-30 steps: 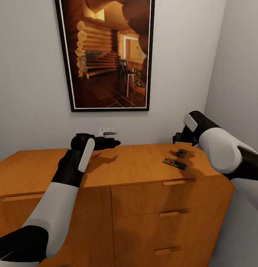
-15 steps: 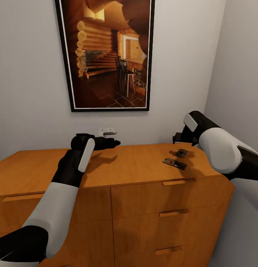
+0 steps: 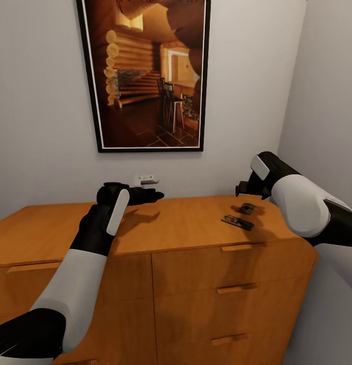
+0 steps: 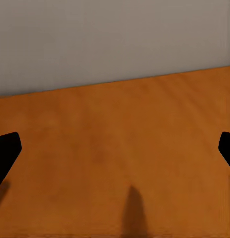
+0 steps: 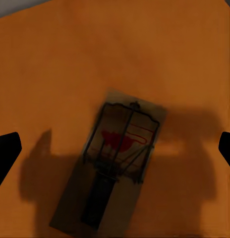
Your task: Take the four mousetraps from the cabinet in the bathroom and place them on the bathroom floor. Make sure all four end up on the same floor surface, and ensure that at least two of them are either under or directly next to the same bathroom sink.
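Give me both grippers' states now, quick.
Left gripper: open, empty, over the cabinet top.
Right gripper: open, empty, fingers spread above a mousetrap.

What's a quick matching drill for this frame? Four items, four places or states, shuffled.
Items:
1. left gripper
2. right gripper
3. mousetraps
4. framed picture

Places or states:
A. hangs on the wall above the cabinet
B. lie on the cabinet top near its right end
C. open over bare cabinet top
D. open above one mousetrap

Pairs: 1-C, 2-D, 3-B, 4-A
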Controlling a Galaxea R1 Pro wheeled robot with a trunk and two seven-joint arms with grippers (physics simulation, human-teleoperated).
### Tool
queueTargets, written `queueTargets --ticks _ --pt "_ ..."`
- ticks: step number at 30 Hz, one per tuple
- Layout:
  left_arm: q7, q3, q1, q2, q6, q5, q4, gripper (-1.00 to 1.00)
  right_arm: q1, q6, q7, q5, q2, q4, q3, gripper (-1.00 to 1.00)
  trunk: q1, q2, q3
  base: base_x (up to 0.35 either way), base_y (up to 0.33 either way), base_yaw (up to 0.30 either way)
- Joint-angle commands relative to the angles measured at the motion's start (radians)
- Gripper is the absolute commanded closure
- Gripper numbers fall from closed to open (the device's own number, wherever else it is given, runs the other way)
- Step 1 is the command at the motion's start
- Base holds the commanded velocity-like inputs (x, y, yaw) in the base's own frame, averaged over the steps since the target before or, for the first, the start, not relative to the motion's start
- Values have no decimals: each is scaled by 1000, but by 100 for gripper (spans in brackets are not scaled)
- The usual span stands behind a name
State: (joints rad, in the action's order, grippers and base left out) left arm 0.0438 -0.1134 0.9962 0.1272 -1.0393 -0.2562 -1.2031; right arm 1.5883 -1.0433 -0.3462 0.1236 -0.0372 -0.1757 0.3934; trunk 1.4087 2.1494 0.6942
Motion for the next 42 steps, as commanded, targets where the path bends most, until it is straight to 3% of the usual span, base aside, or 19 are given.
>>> queueTargets --ticks 1,42 --pt "5 0 1 0 -4 -6 0 -100 1 -4 1 10 0 -1 8 -100 0 1 1 -98 0 0" --pt "5 0 1 0 -5 -5 3 -100 1 -4 1 10 0 -1 8 -100 0 1 1 -11 0 0"
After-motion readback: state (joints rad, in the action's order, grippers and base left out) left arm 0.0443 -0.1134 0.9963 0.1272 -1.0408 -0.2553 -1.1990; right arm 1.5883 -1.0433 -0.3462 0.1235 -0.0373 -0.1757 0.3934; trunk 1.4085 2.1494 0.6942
